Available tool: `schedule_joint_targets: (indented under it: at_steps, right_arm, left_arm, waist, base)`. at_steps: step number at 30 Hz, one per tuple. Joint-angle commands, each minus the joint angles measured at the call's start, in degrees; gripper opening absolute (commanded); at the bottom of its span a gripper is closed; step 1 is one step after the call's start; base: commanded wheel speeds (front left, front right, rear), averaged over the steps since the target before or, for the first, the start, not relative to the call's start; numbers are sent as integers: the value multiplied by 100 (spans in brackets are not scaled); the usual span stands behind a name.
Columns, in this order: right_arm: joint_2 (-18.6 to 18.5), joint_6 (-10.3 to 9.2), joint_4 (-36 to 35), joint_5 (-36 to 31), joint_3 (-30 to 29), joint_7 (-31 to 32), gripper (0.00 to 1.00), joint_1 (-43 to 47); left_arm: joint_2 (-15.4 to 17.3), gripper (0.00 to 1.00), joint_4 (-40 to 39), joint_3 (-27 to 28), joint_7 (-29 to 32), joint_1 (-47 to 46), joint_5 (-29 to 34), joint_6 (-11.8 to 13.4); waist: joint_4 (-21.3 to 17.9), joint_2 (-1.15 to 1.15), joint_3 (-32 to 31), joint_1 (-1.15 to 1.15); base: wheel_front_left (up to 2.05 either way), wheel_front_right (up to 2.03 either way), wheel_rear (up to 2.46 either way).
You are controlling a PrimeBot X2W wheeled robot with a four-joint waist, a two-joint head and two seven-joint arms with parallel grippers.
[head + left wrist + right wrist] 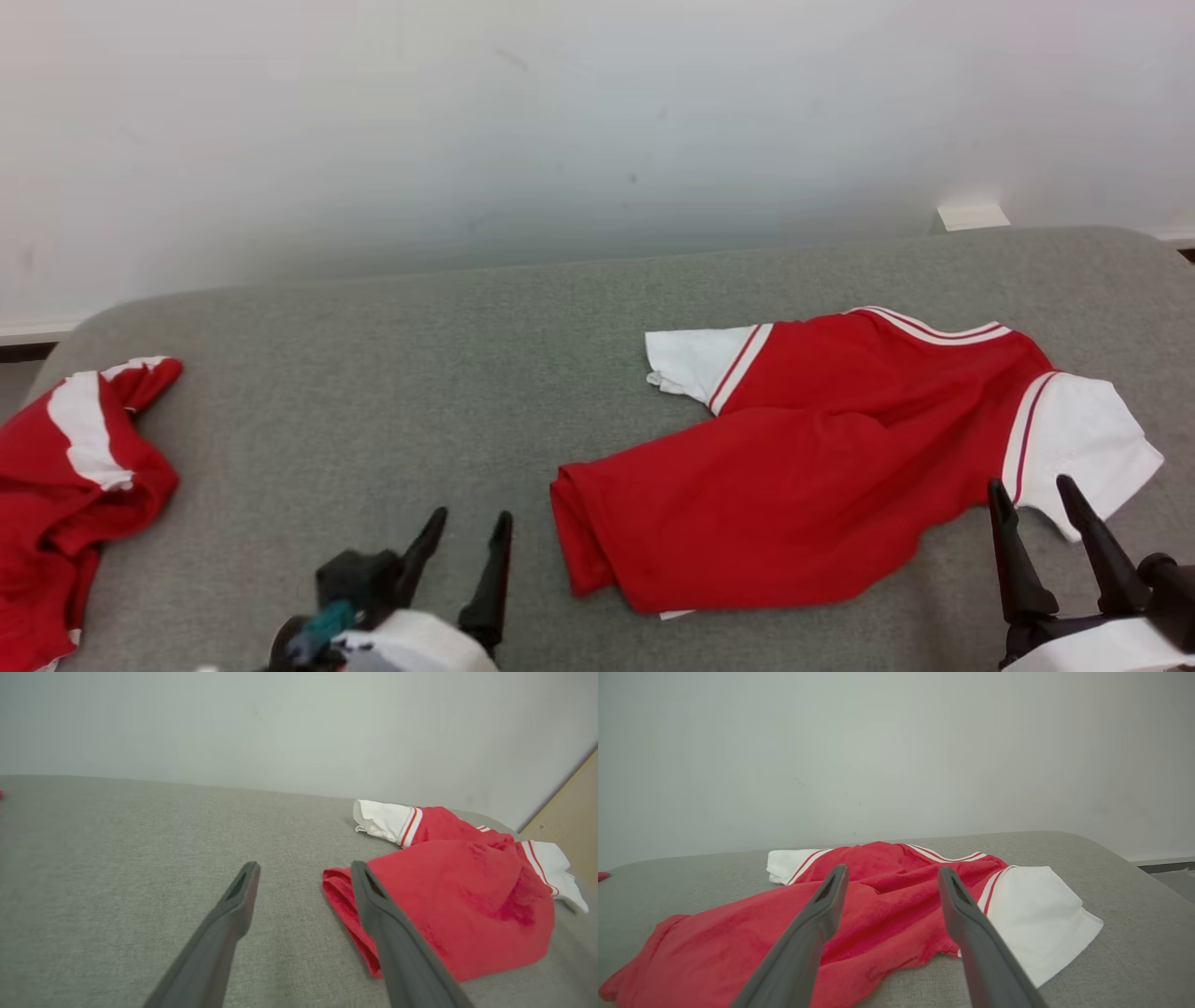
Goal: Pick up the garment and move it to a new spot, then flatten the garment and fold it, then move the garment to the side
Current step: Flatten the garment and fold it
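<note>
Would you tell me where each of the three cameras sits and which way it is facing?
Head view: on the head, facing forward and down at the grey surface and shirt; left gripper and right gripper show below.
Left wrist view: on the left wrist, facing along its open fingers toward the shirt's folded edge.
Right wrist view: on the right wrist, facing between its open fingers across the shirt to the wall.
Shared: all three show the shirt.

1. grey padded surface (pixel 373 401), woven cover, rounded far corners.
2. red garment (pixel 822 467) with white sleeves lying on right half, mostly spread, wrinkled, hem end bunched toward the middle.
3. second red-and-white garment (pixel 65 485) crumpled at left edge, well apart from the first.
</note>
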Motion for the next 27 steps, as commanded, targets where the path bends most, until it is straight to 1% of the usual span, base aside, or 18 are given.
schedule_joint_targets:
  at_steps: [1,5,8,12,17,21,22,23,24,25,27]
  right_arm:
    - [-57,-13,12,50,-20,-60,100,-99]
    - [-15,-13,86,80,-65,-124,100,-181]
    - [18,-13,127,116,-29,-171,100,-267]
    - [39,-13,243,79,-41,-244,100,-322]
    - [94,-13,395,95,14,-305,100,-379]
    - [108,-13,487,127,67,-349,100,-434]
    - [108,-14,510,132,60,-366,100,-431]
    - [108,-13,529,146,56,-377,100,-421]
    - [108,-13,551,155,47,-393,100,-417]
    - [111,-13,570,149,45,-403,100,-415]
    - [121,-13,603,138,30,-406,100,-423]
  left_arm:
    - [83,100,141,-90,199,-211,77,-42]
    - [168,100,550,-333,611,-644,195,-164]
    - [170,100,891,-399,967,-950,54,-259]
    - [102,100,1175,-460,1400,-1204,-291,-341]
    - [66,100,1535,-460,1833,-1386,-650,-309]
    - [36,100,1801,-423,1892,-1490,-939,-331]
    - [34,89,1832,-429,1882,-1514,-973,-338]
    - [31,49,1847,-457,1870,-1538,-1012,-348]
    - [29,13,1847,-484,1825,-1577,-1033,-354]
    - [30,0,1858,-493,1793,-1607,-1055,-363]
    - [41,0,1835,-515,1692,-1673,-1040,-377]
  waist:
    - [-83,0,72,1]
    - [-276,0,198,1]
    - [-475,0,297,1]
    - [-725,0,384,1]
    - [-988,0,438,1]
    - [-1151,0,446,1]
    - [-1171,0,445,1]
    - [-1184,0,445,1]
    - [-1194,0,445,1]
    - [-1202,0,442,1]
    - [-1206,0,432,1]
  base:
    - [0,0,0]
    - [0,0,0]
    - [0,0,0]
    - [0,0,0]
    - [0,0,0]
    - [0,0,0]
    - [0,0,0]
    - [0,0,0]
    - [0,0,0]
    - [0,0,0]
    - [0,0,0]
